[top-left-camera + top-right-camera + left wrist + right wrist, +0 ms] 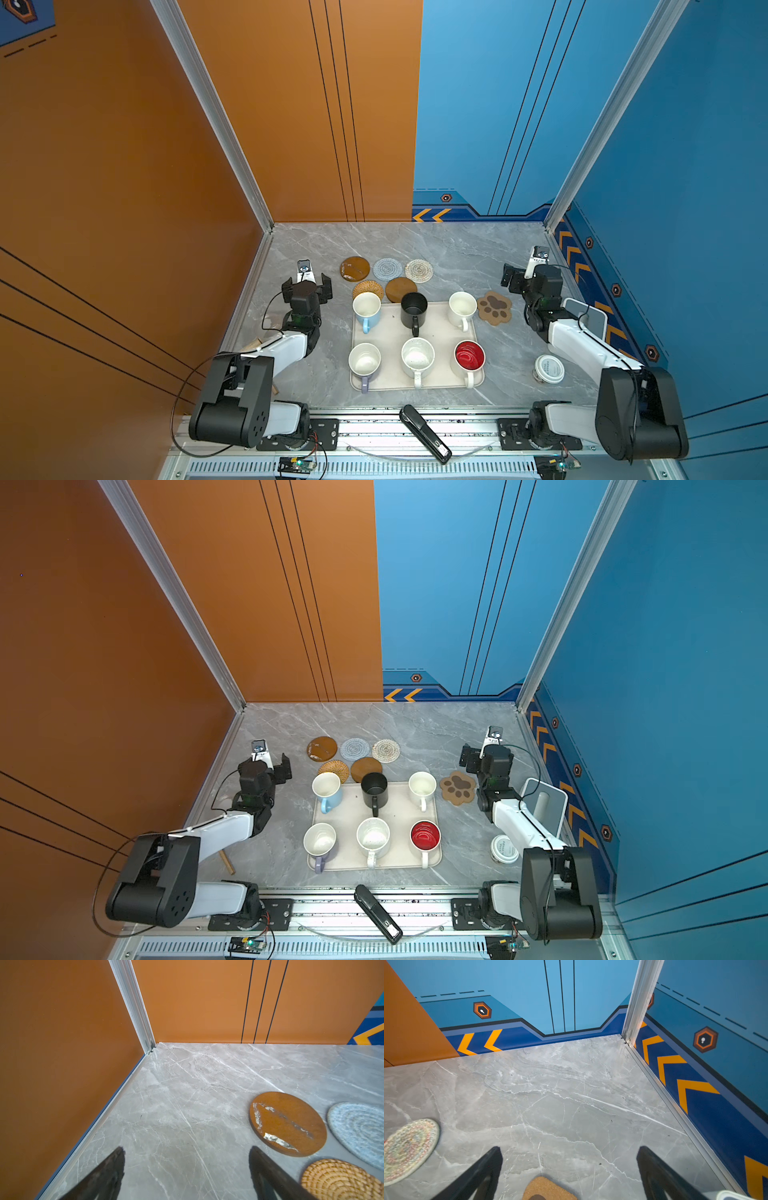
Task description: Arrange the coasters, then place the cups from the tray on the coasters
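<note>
Left fingers [112,1167] and right fingers [488,1165] spread wide, empty; 6 cups [417,359] stand on the tray [436,332], coasters [387,269] near it.

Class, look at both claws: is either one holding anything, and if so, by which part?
Nothing is held. The left claw and the right claw are both open, with nothing gripped between their jaws.

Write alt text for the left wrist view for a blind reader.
The open left claw hangs over bare grey marble tabletop, holding nothing. Beside it lie a brown wooden coaster, a grey-blue crocheted coaster and a woven rattan coaster; orange walls behind.
</note>
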Available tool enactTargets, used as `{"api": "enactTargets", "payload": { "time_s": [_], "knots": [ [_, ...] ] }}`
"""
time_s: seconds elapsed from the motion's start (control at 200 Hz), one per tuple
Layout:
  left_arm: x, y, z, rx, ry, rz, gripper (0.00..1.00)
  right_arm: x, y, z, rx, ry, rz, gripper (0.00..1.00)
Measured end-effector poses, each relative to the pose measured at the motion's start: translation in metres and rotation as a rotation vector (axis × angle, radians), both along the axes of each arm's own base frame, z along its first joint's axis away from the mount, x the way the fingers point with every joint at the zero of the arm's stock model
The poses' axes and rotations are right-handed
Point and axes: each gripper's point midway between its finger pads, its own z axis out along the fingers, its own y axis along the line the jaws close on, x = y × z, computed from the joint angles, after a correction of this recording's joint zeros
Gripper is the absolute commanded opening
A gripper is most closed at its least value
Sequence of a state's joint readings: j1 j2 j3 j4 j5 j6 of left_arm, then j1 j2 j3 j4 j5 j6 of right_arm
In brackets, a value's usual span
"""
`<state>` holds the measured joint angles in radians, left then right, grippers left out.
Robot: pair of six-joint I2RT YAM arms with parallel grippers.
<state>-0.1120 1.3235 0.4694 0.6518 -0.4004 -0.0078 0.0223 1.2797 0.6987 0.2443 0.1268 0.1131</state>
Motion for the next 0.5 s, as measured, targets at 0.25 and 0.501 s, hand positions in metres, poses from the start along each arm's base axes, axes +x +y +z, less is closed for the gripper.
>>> {"api": "enactTargets", "payload": {
  "time_s": [0.25,0.501],
  "knots": [
    [0.021,-0.014,0.074,-0.072,-0.002,-0.049,0.92,0.008,0.02,0.037,0.072,0.183,0.089,0.77],
    [0.008,-0.056,0.078,-0.23,0.095,-0.218,0.9,-0.012,0.058,-0.03,0.2,0.578,0.226,0.39]
  ]
}}
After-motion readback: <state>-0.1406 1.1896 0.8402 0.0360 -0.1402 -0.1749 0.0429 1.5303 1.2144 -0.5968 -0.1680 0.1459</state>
